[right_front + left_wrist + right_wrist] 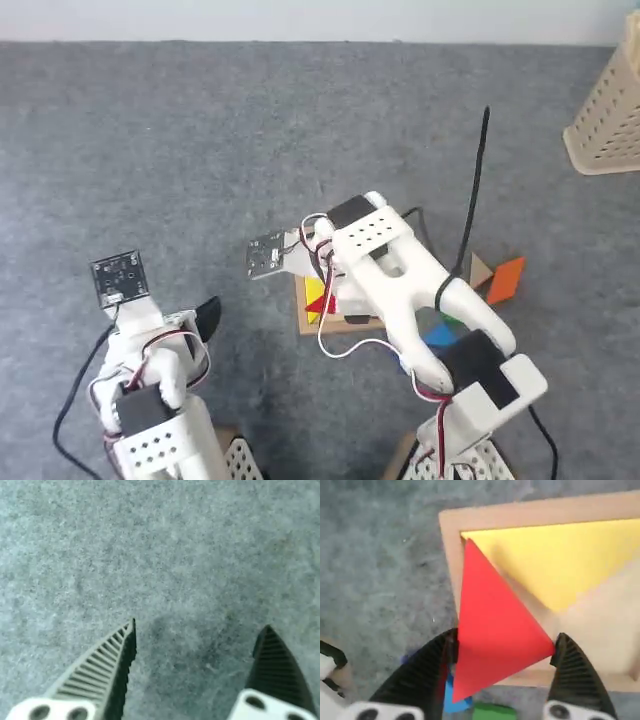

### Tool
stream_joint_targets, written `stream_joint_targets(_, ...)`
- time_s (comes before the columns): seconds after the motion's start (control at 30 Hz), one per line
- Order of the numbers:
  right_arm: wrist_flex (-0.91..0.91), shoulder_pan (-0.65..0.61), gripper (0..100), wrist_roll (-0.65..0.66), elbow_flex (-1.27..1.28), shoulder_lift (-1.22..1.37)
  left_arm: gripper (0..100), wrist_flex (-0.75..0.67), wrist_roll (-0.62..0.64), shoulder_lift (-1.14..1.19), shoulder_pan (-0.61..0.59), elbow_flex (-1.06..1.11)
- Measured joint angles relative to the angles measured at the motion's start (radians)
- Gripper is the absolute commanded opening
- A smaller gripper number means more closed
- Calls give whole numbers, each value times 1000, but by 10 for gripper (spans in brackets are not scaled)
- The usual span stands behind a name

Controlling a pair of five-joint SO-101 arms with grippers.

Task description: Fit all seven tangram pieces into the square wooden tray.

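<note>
Underneath, a grey carpet (200,150) with a short, felt-like texture is seen over the whole table surface, and a pale wall strip (300,18) is seen along its far edge. At the far right a beige perforated basket (608,110) is placed. At the near side the left arm (150,400) and the right arm (400,275), both of white plastic, are mounted.

The left gripper (200,625) is held over bare carpet; its ribbed fingers are spread apart and nothing is between them. The right gripper (506,635) is positioned over the square wooden tray (520,512), which lies on the carpet near the middle. Its jaws are pressed against two sides of a flat red triangle (490,610). One tip of this triangle points into a corner of the tray, while the opposite part reaches across the light wooden rim.

Inside the tray a yellow triangle (555,560) is laid flat along the rim, beside the red one. Just outside the rim a blue piece (451,701) and a green piece (495,713) are seen on the carpet. An orange piece (506,280) lies to the right of the right arm, apart from the tray.
</note>
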Motion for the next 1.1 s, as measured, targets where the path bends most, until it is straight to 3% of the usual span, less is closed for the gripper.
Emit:
stream_joint_targets(0.13, 2, 0, 283, 78, 18, 2, 354, 0, 0, 0, 0, 0)
stream_joint_targets(0.6, 0, 11, 284, 72, 9, 81, 354, 0, 0, 0, 0, 0)
stream_joint_targets(0.93, 0, 92, 279, -130, -98, 80, 354, 0, 0, 0, 0, 0)
stream_joint_targets(1.1, 0, 91, 143, -256, -101, 52, 354, 0, 0, 0, 0, 0)
